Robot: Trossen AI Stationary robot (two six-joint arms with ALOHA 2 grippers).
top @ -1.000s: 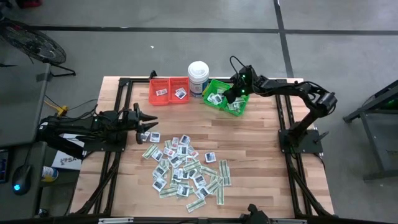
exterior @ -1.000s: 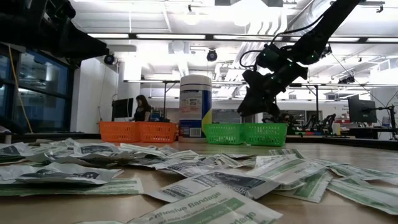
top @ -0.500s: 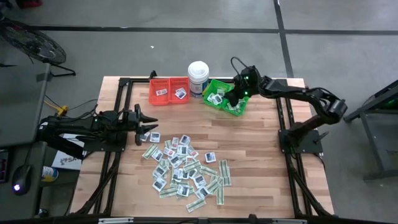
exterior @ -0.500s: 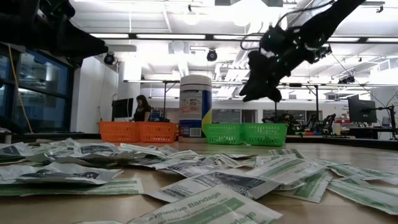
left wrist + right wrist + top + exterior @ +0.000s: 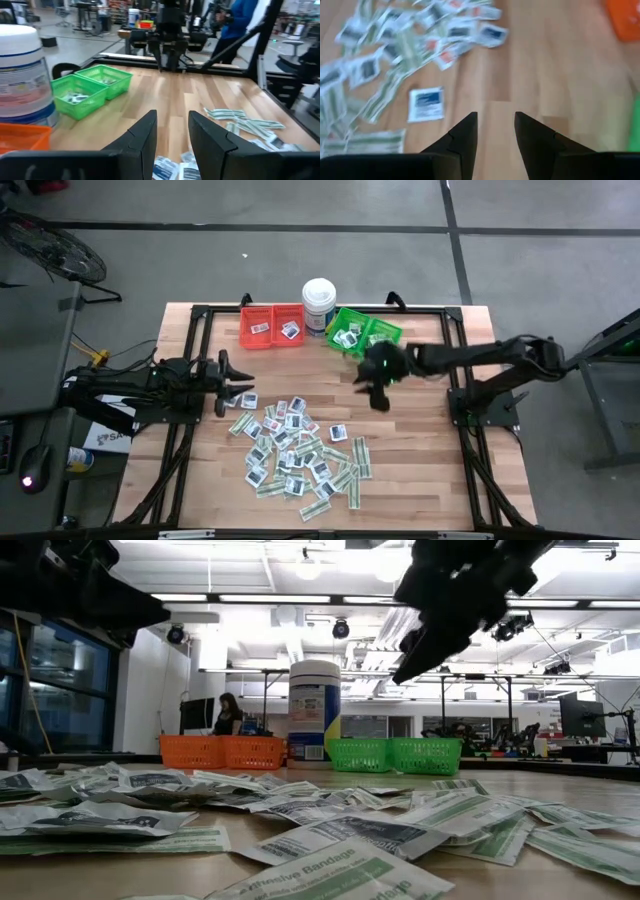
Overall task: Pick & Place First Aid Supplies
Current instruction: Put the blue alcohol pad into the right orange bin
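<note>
Item counts, referenced to the tub (image 5: 319, 304):

- Tub: one.
- Red bins (image 5: 272, 326): two, joined, just left of the tub.
- Green bins (image 5: 364, 336): two, joined, just right of the tub.
- Packets (image 5: 298, 448): several dozen, heaped in front of the tub; exact count cannot be told. A few more lie inside each bin pair.
- Arms: two.

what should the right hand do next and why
Probably carry on toward the pile of packets and lower over one at its near edge. The right hand hangs open and empty above bare wood, away from the green bin, and its wrist view faces the loose square packet.
</note>
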